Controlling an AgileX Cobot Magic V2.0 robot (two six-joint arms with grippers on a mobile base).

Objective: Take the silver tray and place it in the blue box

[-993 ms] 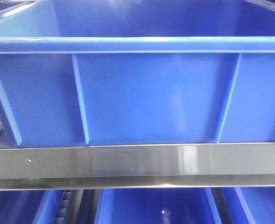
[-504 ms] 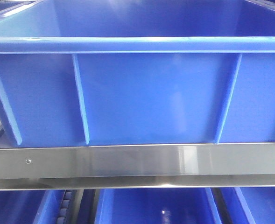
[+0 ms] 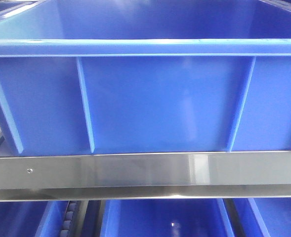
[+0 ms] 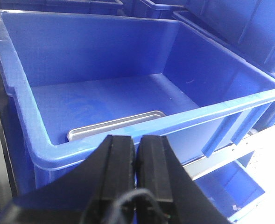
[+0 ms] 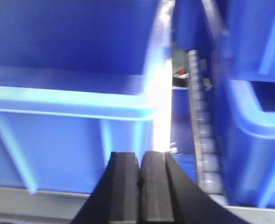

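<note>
No brand, label or writing is legible on any surface. The left gripper [image 4: 137, 154], its black jaws pressed together with nothing between them, hangs just outside the near flanged rim of the large bright blue plastic box [image 4: 142, 123]. The shallow shiny silver metal tray [image 4: 114, 125] lies flat on the box floor against the near wall, only its far rolled rim showing; the rest of the floor is bare. The right gripper [image 5: 139, 184], jaws likewise closed and holding nothing, faces a ribbed blue crate wall [image 5: 58, 140] beside a strip of grey rollers [image 5: 203, 140]. A brushed steel shelf rail [image 3: 145, 170] runs beneath the box.
</note>
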